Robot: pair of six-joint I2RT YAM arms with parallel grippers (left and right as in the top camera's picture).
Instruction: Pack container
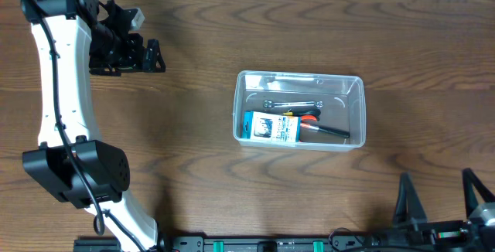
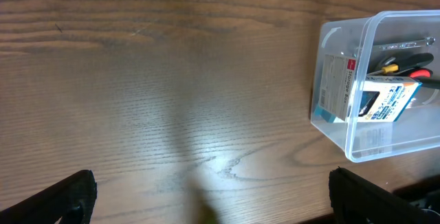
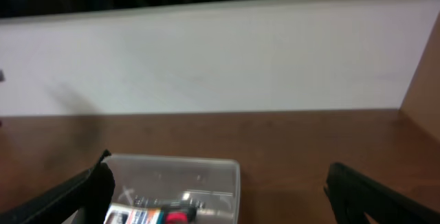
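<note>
Clear rectangular plastic container [image 1: 302,74]: likely light, stiff, slick; take by rim. Left gripper [image 2: 213,194], right gripper [image 3: 220,186]: fingers apart, empty.

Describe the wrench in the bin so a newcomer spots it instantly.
Find the clear container right of centre on the wooden table. Inside, the wrench lies along the far wall, beyond the blue-and-white card pack. It is the only bare silver piece; the neighbouring tool is red and black.
</note>
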